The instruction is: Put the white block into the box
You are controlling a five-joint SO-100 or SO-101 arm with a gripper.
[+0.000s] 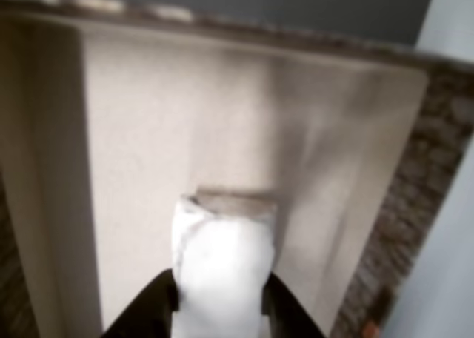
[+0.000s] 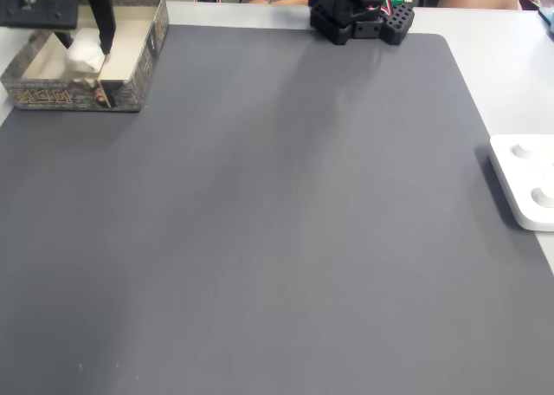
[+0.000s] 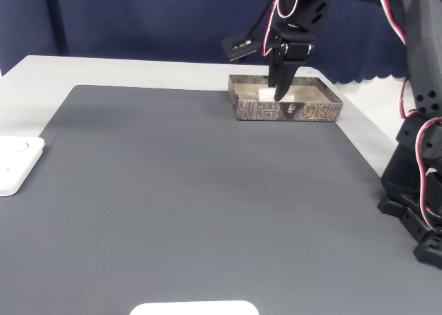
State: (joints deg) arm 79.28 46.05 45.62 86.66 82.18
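My gripper (image 1: 221,308) pinches small rumpled white block (image 1: 222,267), long axis across my fingers, lying flat in cream-walled brown-rimmed box (image 1: 148,130); box walls close round.

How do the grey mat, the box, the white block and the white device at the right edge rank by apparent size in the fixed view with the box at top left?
1. grey mat
2. box
3. white device, cut off by the frame, so unsure
4. white block

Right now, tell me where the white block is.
The white block sits clamped in the end effector inside the box, at the mat's top left corner in a fixed view.
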